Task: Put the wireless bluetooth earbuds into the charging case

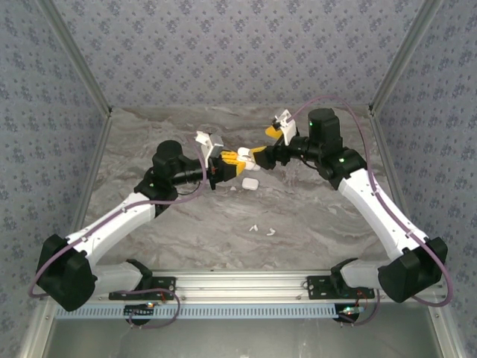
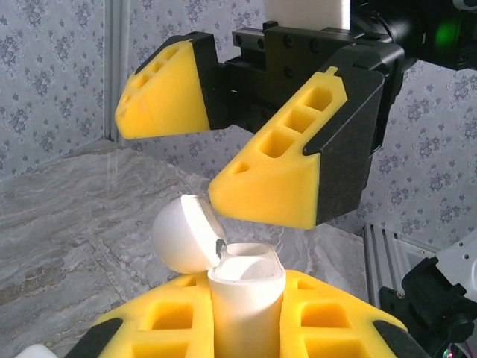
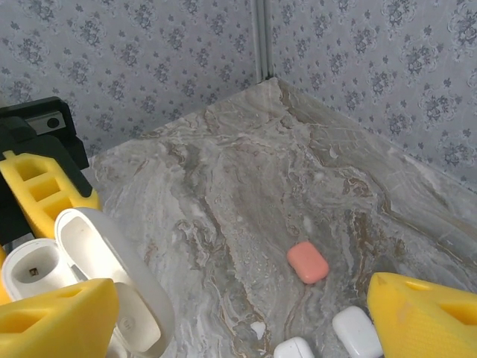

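My left gripper [image 2: 246, 317] is shut on a white charging case [image 2: 246, 298] and holds it on its side, with its lid [image 2: 185, 235] swung open to the left. My right gripper [image 2: 212, 153] hovers just above the case, open, with nothing between its yellow fingers. In the top view both grippers [image 1: 223, 160] [image 1: 257, 155] meet above the middle of the table. Two tiny white earbuds [image 1: 253, 227] [image 1: 270, 231] lie on the marble nearer the arm bases. The right wrist view shows the open case [image 3: 82, 276] at lower left and the open right gripper [image 3: 235, 324].
On the table below the right gripper lie a coral-red closed case [image 3: 308, 262], two white closed cases [image 3: 356, 332] [image 3: 293, 348] and a small white bit [image 3: 258, 328]. One of the white cases [image 1: 250, 181] sits under the grippers. Patterned walls enclose the marble table [image 1: 313, 216].
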{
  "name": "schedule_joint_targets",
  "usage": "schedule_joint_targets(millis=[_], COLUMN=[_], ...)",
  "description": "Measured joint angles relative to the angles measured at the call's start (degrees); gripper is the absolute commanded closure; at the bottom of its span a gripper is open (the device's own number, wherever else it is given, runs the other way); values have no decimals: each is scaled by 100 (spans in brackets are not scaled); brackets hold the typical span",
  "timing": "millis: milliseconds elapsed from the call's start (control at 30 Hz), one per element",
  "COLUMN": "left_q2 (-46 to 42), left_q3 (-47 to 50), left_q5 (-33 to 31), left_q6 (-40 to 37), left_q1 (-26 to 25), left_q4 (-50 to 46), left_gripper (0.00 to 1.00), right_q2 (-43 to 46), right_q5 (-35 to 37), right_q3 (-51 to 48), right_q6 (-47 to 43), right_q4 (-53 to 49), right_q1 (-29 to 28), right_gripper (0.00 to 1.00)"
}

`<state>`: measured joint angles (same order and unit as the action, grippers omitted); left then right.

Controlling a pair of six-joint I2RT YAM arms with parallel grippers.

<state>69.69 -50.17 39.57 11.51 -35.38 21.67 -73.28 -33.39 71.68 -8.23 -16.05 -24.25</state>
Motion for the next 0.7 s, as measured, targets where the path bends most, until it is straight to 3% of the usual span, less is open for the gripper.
schedule_joint_targets(millis=[267, 467, 700], left_q2=[-90, -407, -820], left_q3=[221, 695, 975], left_q5=[-385, -1084, -1744], left_q6=[-173, -273, -385], left_q1=[-2, -2, -2], left_q4=[0, 50, 114], left_gripper=[100, 100, 100], right_q2=[269, 643, 592], right_q5=[72, 483, 1287], right_q3=[0, -227, -1554], right_q6=[293, 706, 1731], right_q4=[-83, -605, -1362], right_q1=[269, 328, -2], right_gripper=[12, 27, 36])
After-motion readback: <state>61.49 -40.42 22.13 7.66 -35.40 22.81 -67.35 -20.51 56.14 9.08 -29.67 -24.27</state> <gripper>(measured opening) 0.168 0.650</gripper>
